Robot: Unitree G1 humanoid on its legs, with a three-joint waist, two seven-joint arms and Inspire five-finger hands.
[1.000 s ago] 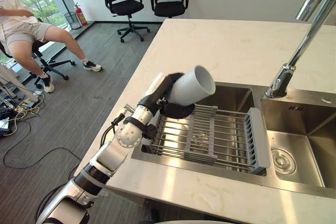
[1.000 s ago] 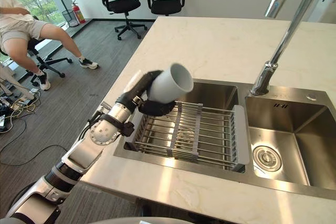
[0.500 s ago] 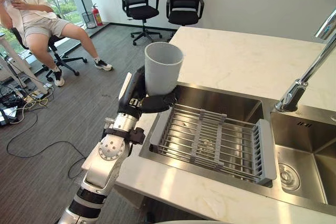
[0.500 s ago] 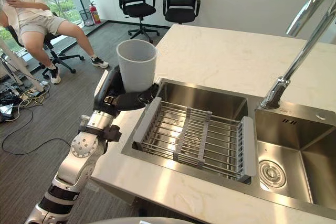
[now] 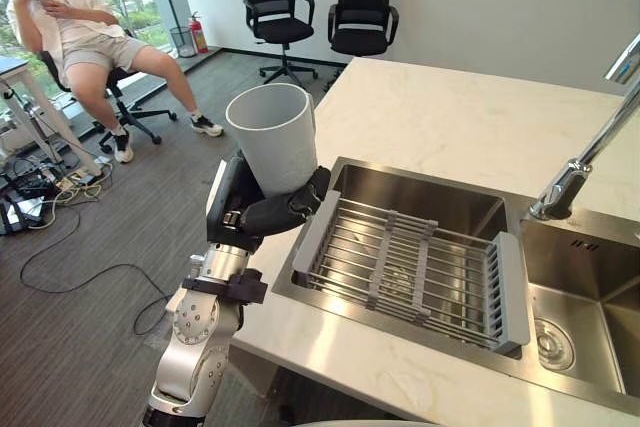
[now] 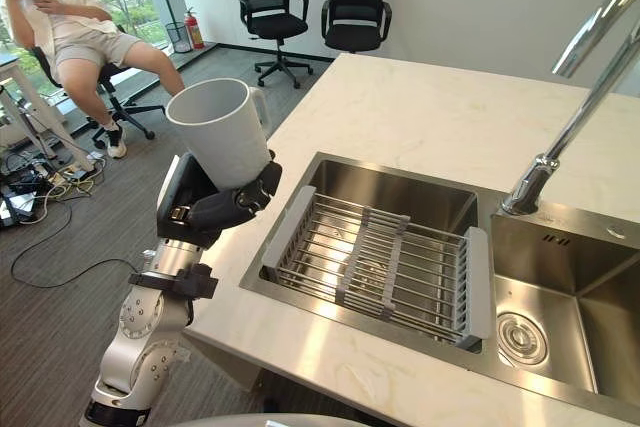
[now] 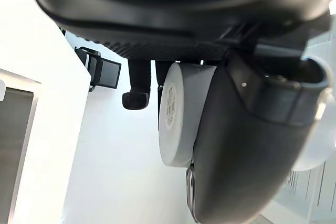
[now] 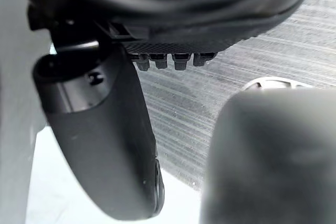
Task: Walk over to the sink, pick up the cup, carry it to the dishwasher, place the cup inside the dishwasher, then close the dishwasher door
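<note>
Left robot hand point(image 5: 262, 215) has its fingers curled round the lower part of the cup point(image 5: 275, 137). So the cup's already in the nearer hand, centre-left in the head view, mouth up. Its long axis is close to vertical, leaning a bit toward the upper left. It's held up about over the counter point(image 5: 450, 127)'s left edge, near the sink point(image 5: 440, 209) and rack point(image 5: 410, 267), touching neither. The floor point(image 5: 100, 247) at lower left looks like the roomy way out for the carry. The person point(image 5: 80, 37) seated upper left is well apart. Right robot hand point(image 8: 105, 145): it's fully open.
</note>
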